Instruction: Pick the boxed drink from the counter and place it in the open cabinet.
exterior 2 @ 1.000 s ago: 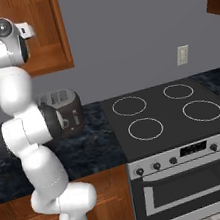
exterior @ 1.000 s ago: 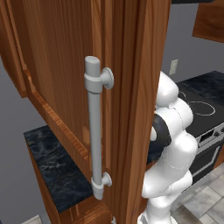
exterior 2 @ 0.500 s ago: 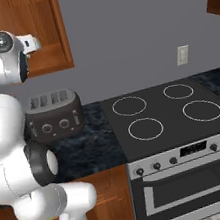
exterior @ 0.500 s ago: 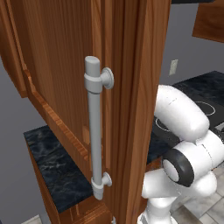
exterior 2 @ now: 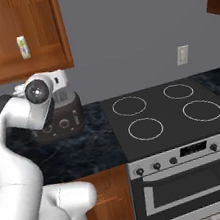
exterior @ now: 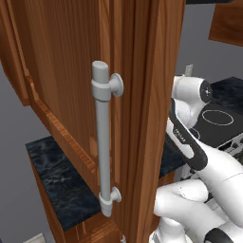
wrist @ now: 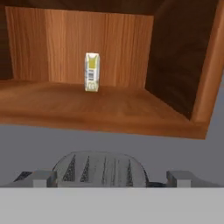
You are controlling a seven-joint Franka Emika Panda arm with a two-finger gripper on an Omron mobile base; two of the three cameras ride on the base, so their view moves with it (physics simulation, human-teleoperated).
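The boxed drink (wrist: pixel 92 72), a small cream carton, stands upright at the back of the open cabinet's shelf (wrist: pixel 105 109); it also shows in the right base view (exterior 2: pixel 23 47) inside that reddish-brown cabinet (exterior 2: pixel 33 64). My gripper (wrist: pixel 111 178) is open and empty, held below and in front of the shelf edge, well apart from the carton. The cabinet's panelled door (exterior: pixel 61 80) with its silver bar handle (exterior: pixel 102 142) swings out close to the left base camera. The counter is in view.
A dark toaster (exterior 2: pixel 58 120) sits on a black worktop (exterior 2: pixel 88 151) straight under my hand, also seen in the hand view (wrist: pixel 103 168). A stove with four rings (exterior 2: pixel 169 117) stands to the right, and a wall socket (exterior 2: pixel 182 55) is behind it.
My hand has come down and back from the cabinet opening to just above the toaster, and the elbow has swung round. The carton stays on the shelf.
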